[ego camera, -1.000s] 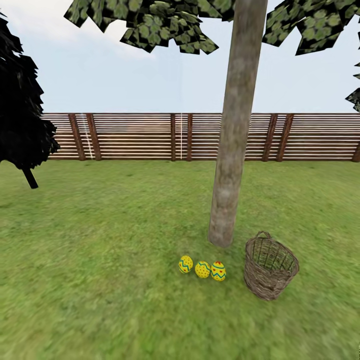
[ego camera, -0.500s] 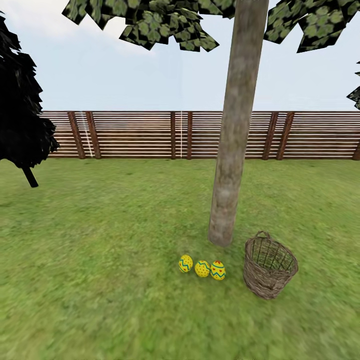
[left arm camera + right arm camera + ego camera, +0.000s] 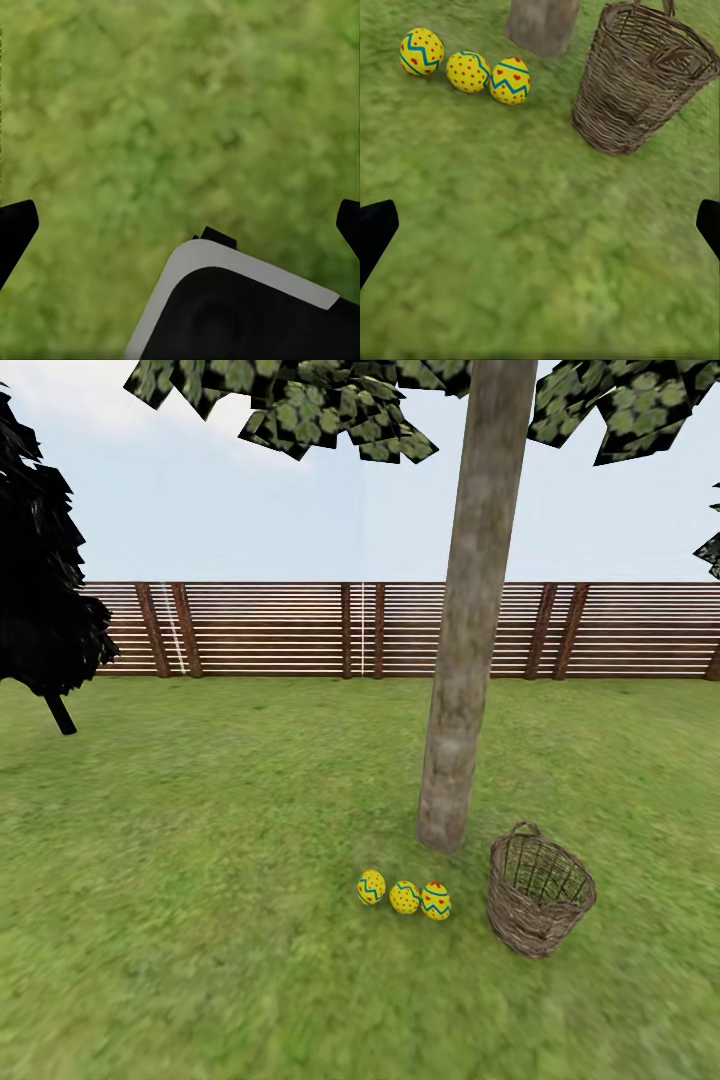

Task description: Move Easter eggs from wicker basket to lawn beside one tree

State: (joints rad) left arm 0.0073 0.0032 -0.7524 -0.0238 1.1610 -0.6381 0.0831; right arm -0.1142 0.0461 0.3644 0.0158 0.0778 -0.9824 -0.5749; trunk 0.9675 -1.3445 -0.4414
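Yellow eggs lie in a row on the lawn, lower centre, beside the tree — basket apparently empty. Smooth, rounded, likely slippery — grasp across the middle. Both grippers gape wide, holding nothing.

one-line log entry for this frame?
eggs: three on lawn by tree | basket: empty | left gripper: open | right gripper: open
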